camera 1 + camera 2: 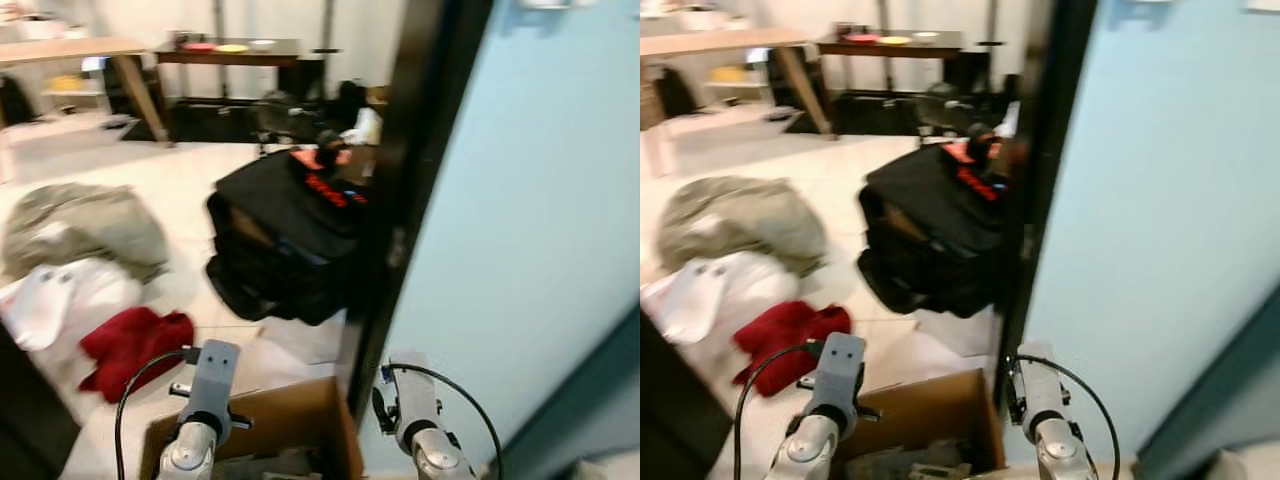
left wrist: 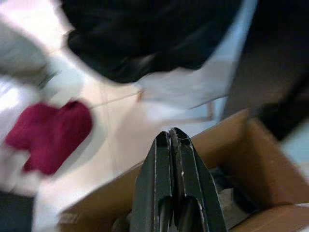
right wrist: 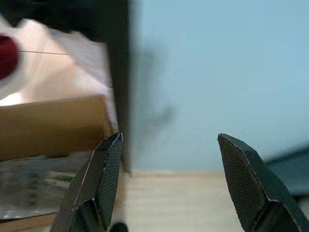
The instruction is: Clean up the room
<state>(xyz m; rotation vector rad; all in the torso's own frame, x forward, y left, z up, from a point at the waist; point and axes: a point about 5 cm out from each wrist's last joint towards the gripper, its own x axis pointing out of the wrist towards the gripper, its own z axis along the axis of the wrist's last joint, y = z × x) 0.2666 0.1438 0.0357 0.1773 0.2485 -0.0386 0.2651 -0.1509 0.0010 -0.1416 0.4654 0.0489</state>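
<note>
Above the open brown cardboard box (image 1: 290, 415), the left hand (image 2: 175, 145) is closed and empty, the right hand (image 3: 169, 159) spread; approach the crumpled red cloth (image 1: 130, 345) beyond it squarely.

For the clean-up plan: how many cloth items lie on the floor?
3: a grey-green heap farthest back, a white garment before it, a red cloth nearest the cardboard box. More may lie hidden.

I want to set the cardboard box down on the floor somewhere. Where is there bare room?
Bare tile lies beyond the grey-green cloth heap, toward the wooden table, and in a narrow strip between the red cloth and the black bag. It is crowded near the cardboard box: white cloth, red cloth and bag sit close together. The left claw hangs over the box.
</note>
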